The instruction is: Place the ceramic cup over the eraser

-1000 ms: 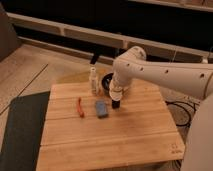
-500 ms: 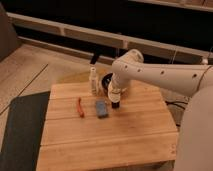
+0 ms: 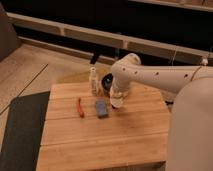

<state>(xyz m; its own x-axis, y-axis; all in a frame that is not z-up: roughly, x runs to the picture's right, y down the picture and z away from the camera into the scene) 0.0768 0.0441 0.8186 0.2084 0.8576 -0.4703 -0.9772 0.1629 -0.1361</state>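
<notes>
My gripper (image 3: pixel 116 100) hangs at the end of the bulky white arm, just right of the blue slab, low over the wooden board. A small cream-white shape at its tip, down at the board, looks like the ceramic cup (image 3: pixel 116 104). The black eraser barely shows; it is mostly hidden under the gripper or the cup.
A flat blue slab (image 3: pixel 101 108) and a thin orange-red stick (image 3: pixel 80 107) lie left of the gripper on the wooden board (image 3: pixel 100 140). A slim white bottle (image 3: pixel 93 80) and a black bowl (image 3: pixel 106 80) stand at the board's far edge. My white arm covers the right side.
The arm has moved down. A dark patch seen below the gripper's tip earlier barely shows; a pale shape sits there now.
</notes>
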